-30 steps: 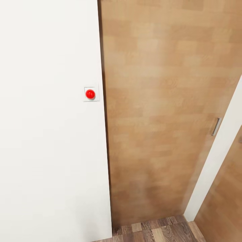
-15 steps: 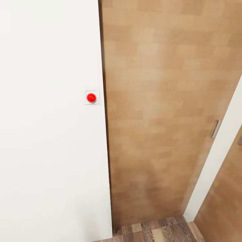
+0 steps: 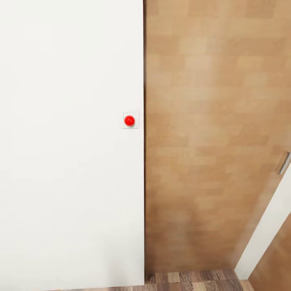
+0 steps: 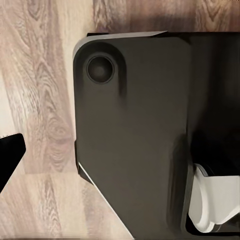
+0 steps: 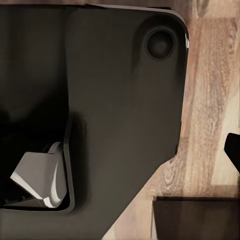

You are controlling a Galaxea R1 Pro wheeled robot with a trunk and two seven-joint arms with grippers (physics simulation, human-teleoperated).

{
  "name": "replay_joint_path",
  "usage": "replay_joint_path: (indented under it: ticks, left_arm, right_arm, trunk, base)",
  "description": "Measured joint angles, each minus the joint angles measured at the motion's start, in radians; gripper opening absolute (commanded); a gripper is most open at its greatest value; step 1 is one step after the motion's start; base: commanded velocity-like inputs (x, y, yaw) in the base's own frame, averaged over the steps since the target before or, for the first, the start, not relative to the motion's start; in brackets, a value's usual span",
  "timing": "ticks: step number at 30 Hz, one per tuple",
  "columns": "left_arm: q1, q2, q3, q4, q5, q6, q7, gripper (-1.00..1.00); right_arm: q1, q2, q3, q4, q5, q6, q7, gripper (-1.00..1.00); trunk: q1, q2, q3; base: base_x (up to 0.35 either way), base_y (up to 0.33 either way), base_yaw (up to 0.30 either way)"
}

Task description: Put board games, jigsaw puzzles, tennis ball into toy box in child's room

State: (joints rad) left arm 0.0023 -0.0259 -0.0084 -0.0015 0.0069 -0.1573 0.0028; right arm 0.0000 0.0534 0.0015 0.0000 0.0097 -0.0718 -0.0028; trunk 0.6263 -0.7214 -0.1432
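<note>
A white wall with a round red button meets a light wooden door; whether either gripper's jaws are spread cannot be told.

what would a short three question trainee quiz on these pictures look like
1. True or false: the red button sits on the white wall, just left of the wooden door.
2. Multiple choice: the floor under the door in the head view is (a) grey carpet, (b) wood planks, (c) white tile.
3. Fill in: in the left wrist view, the camera looks down on the robot's dark ____ over the plank floor.

Key: 1 true; 2 b; 3 base.
</note>
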Motion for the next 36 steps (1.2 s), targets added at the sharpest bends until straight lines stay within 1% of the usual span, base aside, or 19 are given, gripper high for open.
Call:
replay_joint_path:
  ticks: [3, 19, 25, 36]
  left_arm:
    - [0.000, 0.000, -0.001, 0.002, -0.001, -0.001, 0.000, 1.00]
    - [0.001, 0.000, 0.001, 0.004, 0.002, -0.001, 0.000, 1.00]
    - [0.000, 0.002, 0.000, 0.001, -0.002, -0.001, 0.000, 1.00]
    - [-0.001, 0.009, 0.001, -0.002, -0.003, -0.001, 0.000, 1.00]
  right_arm:
    - [0.000, -0.001, 0.000, 0.000, 0.000, 0.000, 0.000, 1.00]
    - [0.000, 0.003, 0.000, 0.000, 0.000, 0.000, 0.000, 1.00]
    - [0.000, 0.003, -0.001, 0.000, 0.000, 0.000, 0.000, 1.00]
    - [0.000, -0.005, 0.000, 0.000, 0.000, 0.000, 0.000, 1.00]
  trunk:
    - [-0.012, 0.021, 0.009]
    - [-0.012, 0.021, 0.010]
    - [-0.012, 0.021, 0.010]
    - [-0.012, 0.021, 0.010]
  base:
    - [0.000, 0.000, 0.276]
    - [0.000, 0.000, 0.279]
    - [0.000, 0.000, 0.279]
    - [0.000, 0.000, 0.279]
